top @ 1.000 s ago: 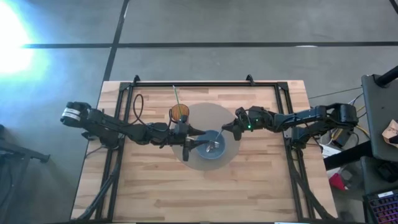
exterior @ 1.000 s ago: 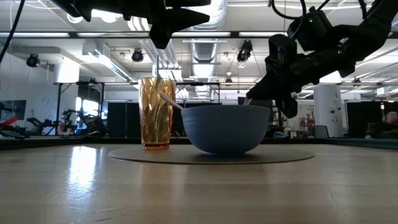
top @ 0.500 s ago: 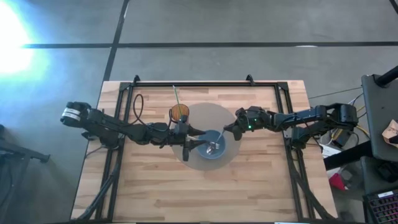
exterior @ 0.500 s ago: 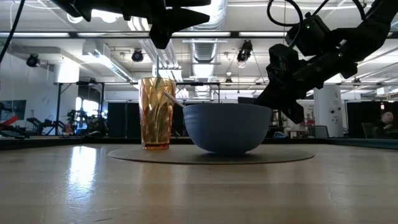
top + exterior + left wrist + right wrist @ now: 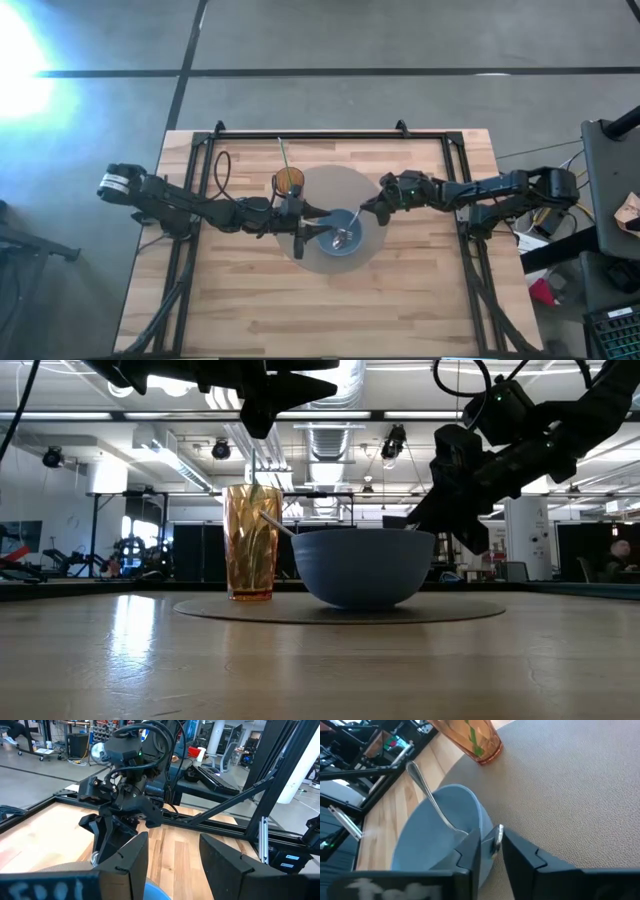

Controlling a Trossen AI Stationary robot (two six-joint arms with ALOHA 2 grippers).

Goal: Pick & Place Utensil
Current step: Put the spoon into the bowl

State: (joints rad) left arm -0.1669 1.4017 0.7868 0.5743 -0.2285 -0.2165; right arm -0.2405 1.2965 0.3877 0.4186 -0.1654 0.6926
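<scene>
Wooden table (image 5: 420,290) (wide bare margins), right claw (image 5: 365,209) at bowl (image 5: 341,233) rim.

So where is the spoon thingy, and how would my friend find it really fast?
Look at the round grey mat in the middle of the wooden table. On it sit an orange cup with a green straw and a blue bowl. The silver utensil leans inside the bowl, its handle poking over the rim; it is one of two shiny metal things there, the one away from the right claw.
</scene>
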